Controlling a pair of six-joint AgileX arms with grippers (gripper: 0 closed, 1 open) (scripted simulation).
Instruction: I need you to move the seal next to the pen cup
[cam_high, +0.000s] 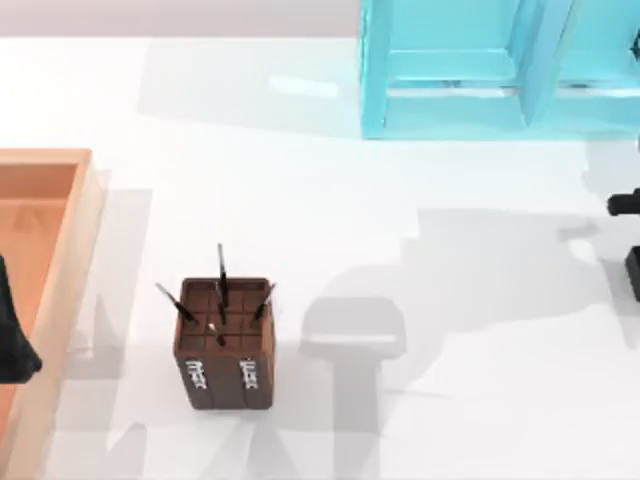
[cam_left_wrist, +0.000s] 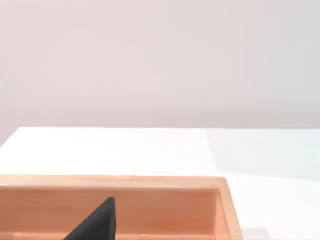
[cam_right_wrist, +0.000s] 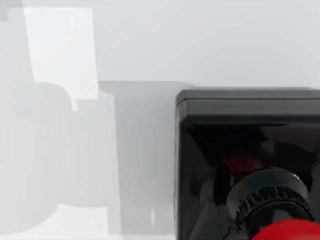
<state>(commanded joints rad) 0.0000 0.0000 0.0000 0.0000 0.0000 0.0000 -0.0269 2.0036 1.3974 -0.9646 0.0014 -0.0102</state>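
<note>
Left: tray (cam_high: 45, 250) at desk (cam_high: 330, 230) edge, with left claw (cam_left_wrist: 97, 222) parked above its floor; grip state not discernible. Left of centre: pen cup (cam_high: 225, 340) upright on desk, pens projecting from gridded top, white lettering on front face. Far right: cyan cabinet (cam_high: 450, 70) at rear; right arm (cam_high: 625, 205) at desk's right edge, well apart from pen cup. Right wrist view: seal (cam_right_wrist: 245, 107) close under camera, black base on white desk, red knob nearest lens. Right claw's grip, and any contact with seal, not discernible.
</note>
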